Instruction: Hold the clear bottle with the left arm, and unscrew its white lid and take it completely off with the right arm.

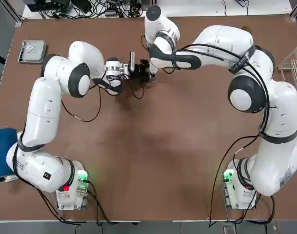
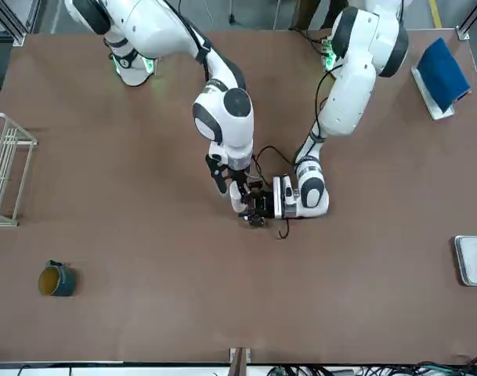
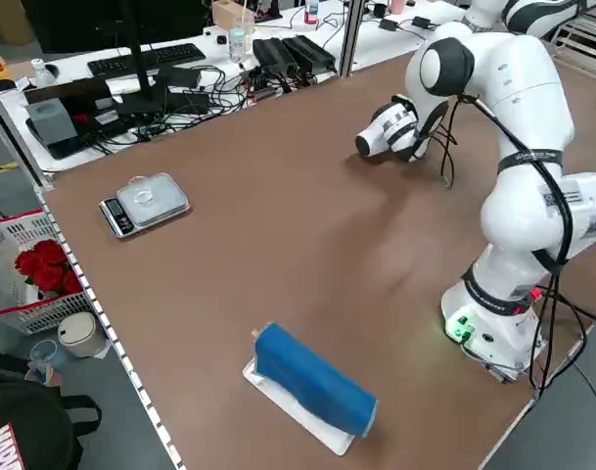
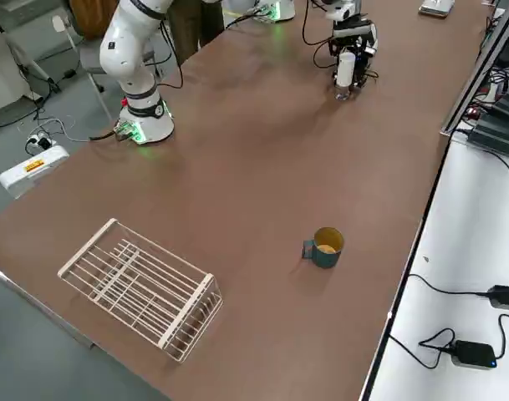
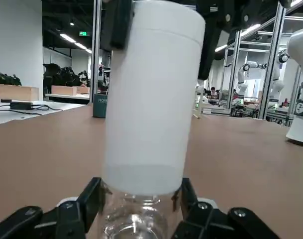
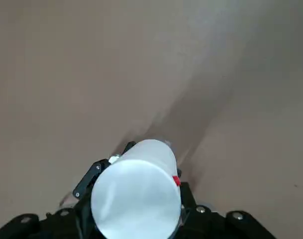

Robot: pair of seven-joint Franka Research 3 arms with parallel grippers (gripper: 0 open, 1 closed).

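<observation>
The bottle (image 5: 136, 224) stands upright on the table (image 1: 153, 161) at its far middle, where the two arms meet, so each can reach it from its own side. The left gripper (image 5: 136, 211) comes in low and level from the left, its fingers closed on the clear body just under the lid (image 5: 151, 94). That low hold pins the glass against turning and leaves the whole lid free above it.

The right gripper (image 6: 134, 219) reaches down from above, its fingers clamped on the lid near its top, in line with the bottle so a roll of the wrist would turn the lid about its own axis. The lid sits on the neck, so it is not yet off; how far it is unscrewed cannot be told.

Well apart lie a scale (image 1: 32, 50) at the far left, a blue roll (image 1: 3, 152) at the near left and a wire rack (image 1: 295, 73) at the right.
</observation>
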